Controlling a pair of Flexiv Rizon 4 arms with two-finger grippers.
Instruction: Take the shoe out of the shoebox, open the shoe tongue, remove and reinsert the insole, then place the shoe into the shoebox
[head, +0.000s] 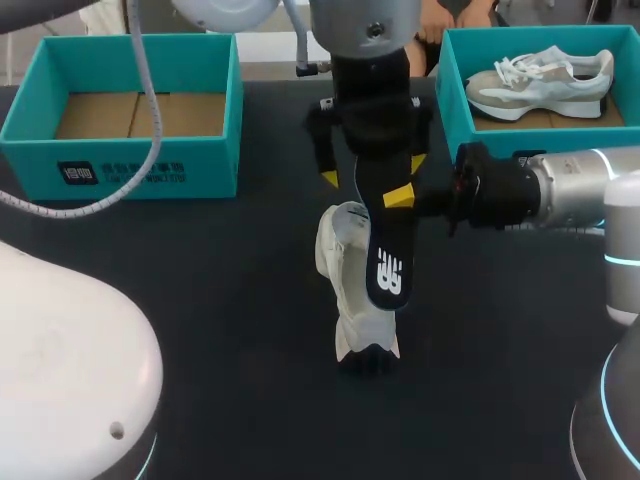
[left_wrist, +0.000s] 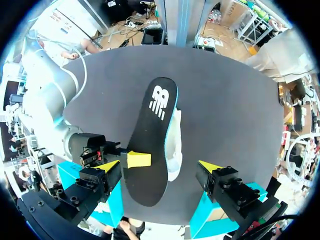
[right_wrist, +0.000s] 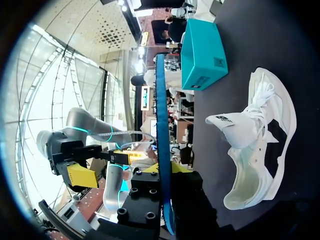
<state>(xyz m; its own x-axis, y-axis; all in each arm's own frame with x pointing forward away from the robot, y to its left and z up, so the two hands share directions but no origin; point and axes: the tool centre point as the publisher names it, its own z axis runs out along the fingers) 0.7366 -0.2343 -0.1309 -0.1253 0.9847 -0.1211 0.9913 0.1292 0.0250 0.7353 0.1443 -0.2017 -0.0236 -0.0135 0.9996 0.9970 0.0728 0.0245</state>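
Table (head: 200, 300): dark, lying under both grippers.
Right gripper (head: 398, 195) (left_wrist: 137, 159) (right_wrist: 162, 170): clamped on one long edge of the insole (head: 385, 260) (left_wrist: 152, 130) (right_wrist: 160, 110).
Insole: black with a blue edge, between the right fingers and held off the table.
Left gripper (head: 373, 170) (left_wrist: 160, 167): fingers wide apart, gripping nothing, above the insole with one tip to each side.
Shoe (head: 350, 280) (left_wrist: 174, 145) (right_wrist: 260, 150): white, tongue lifted, on the table just below the insole.
Empty shoebox (head: 130, 160): teal, well off to the left gripper's side.
Other shoebox (head: 450, 80): teal, beyond the right gripper, holding a second shoe (head: 540, 80).

Black table (head: 200, 280); grey sneaker (head: 545, 82) in teal box (head: 452, 85)
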